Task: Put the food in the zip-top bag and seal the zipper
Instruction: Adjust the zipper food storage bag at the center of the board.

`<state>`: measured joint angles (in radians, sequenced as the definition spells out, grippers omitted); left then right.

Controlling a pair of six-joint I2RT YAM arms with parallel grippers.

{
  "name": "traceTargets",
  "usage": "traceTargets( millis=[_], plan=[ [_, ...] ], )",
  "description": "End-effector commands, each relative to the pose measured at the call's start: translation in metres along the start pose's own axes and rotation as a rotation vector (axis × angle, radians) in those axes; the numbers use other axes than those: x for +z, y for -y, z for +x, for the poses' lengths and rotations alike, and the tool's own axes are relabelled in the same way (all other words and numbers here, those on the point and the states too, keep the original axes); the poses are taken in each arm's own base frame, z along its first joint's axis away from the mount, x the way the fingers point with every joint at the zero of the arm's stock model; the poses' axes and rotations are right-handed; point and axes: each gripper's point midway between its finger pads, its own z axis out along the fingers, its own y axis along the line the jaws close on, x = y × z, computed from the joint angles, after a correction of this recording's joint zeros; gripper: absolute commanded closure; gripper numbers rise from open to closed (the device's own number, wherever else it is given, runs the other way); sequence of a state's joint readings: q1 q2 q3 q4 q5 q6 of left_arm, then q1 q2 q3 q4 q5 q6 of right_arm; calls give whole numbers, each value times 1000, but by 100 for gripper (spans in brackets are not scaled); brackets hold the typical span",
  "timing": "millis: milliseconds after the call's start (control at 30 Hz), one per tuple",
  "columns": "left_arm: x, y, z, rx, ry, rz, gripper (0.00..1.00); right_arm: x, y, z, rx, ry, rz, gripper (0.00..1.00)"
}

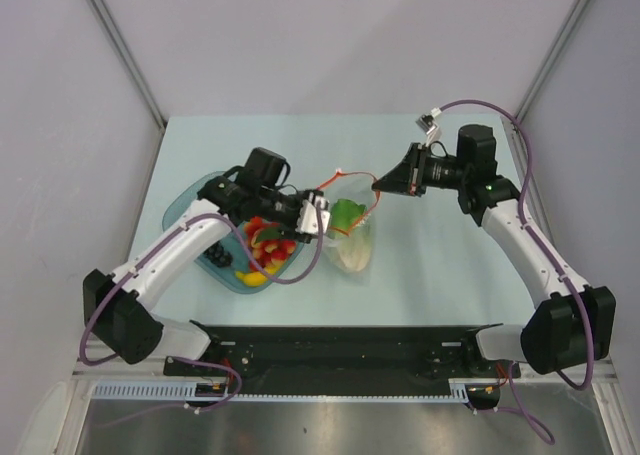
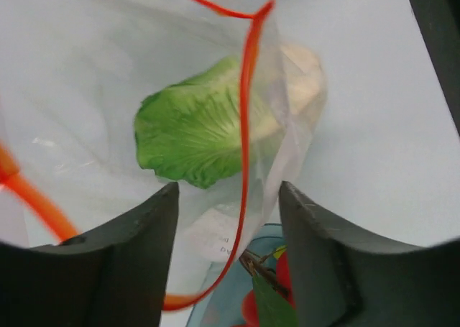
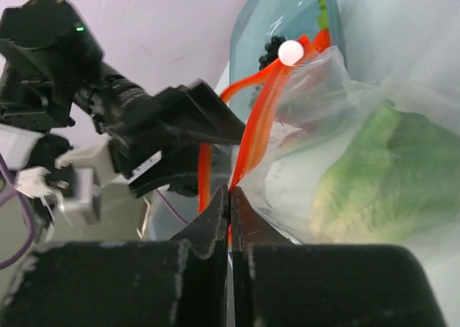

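Left wrist view, zip-top bag (image 2: 86, 75) label (image 2: 212, 235) seemingly illegible, left gripper (image 2: 228, 195) spread, right gripper (image 3: 230, 195) pinching zipper (image 3: 259, 117).

Zip-top bag (image 2: 72, 90) clear crinkly glossy plastic; bowl (image 1: 178, 207) translucent teal plastic.

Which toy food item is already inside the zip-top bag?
The green-white cabbage, seen through the clear bag; the berries, grapes and banana lie in the teal bowl.

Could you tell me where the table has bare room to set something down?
Bare: the far strip of table beyond the teal bowl and zip-top bag, and the patch between bag and right arm. Crowded: bowl, bag and left claw together.
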<state>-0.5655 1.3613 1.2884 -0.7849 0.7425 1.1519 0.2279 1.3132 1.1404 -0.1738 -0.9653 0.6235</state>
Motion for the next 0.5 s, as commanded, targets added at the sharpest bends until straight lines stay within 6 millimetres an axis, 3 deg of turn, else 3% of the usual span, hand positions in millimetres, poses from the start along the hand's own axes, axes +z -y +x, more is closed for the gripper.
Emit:
traceTargets(
  millis=[0,33,67,100,133,167,267,300,333,367,400,433,467],
  plan=[
    [24,25,11,244,-83,132,76,-5,-32,12,-140,-33,-68,100],
    [23,28,7,246,-90,150,91,-6,-34,9,-161,-30,-61,100],
    [14,23,-14,213,-54,135,100,-7,-33,11,-157,-44,-46,100],
    [7,17,-33,194,-10,113,100,-8,-28,7,-225,-36,-21,100],
    [-6,9,-56,191,35,69,100,-12,-39,-5,-285,-16,-15,100],
    [-24,-8,-97,173,131,-1,100,-14,-36,-6,-298,-29,15,100],
    [-52,-25,-147,131,276,-134,100,-27,-41,-30,-476,24,115,100],
    [-44,-16,-144,118,272,-123,100,-28,-39,-31,-499,33,151,100],
    [-29,-6,-126,94,222,-102,100,-27,-32,-27,-534,18,166,100],
    [5,22,-77,50,104,-8,100,-23,-16,-10,-507,-36,185,100],
    [19,31,-54,33,7,13,100,-17,-8,1,-512,-70,200,100],
    [24,40,-46,1,-10,54,100,-15,-3,7,-511,-88,200,100],
    [19,39,-54,-45,1,60,100,-14,-5,8,-512,-94,186,100]
  ],
)
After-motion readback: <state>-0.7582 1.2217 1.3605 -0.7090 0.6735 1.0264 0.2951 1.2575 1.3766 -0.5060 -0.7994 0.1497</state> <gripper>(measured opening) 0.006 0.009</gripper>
